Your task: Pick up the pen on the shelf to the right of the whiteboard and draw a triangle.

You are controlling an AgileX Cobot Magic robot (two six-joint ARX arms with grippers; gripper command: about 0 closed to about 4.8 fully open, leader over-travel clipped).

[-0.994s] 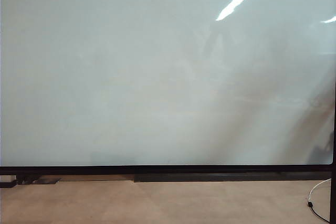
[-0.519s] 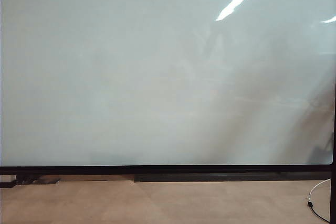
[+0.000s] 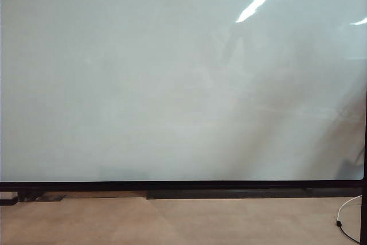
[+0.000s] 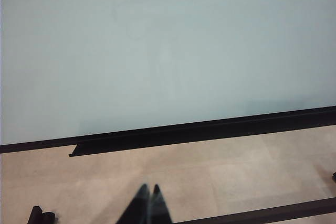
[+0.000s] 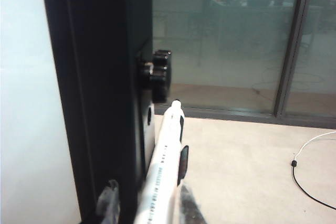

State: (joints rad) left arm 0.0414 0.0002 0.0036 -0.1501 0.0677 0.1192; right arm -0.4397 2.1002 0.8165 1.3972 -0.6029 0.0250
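Right wrist view: pen (image 5: 164,174) between right end effector (image 5: 147,205) fingers.

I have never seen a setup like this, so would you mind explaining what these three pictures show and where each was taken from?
This is a two-armed robot, each arm ending in a two-finger claw, meant to draw a triangle on a board. The exterior picture comes from a fixed camera facing the whiteboard, a big glossy pale panel in a thin black frame; nothing is drawn on it yet, and neither arm shows there. The other two pictures come from cameras on the wrists. The left one looks along the left claw, whose dark fingers are pressed together and hold nothing, toward the board and the floor. The right one shows the right claw at the board's black edge, its fingers on either side of the pen, a slim white marker. Whether it already grips the pen firmly I cannot tell.
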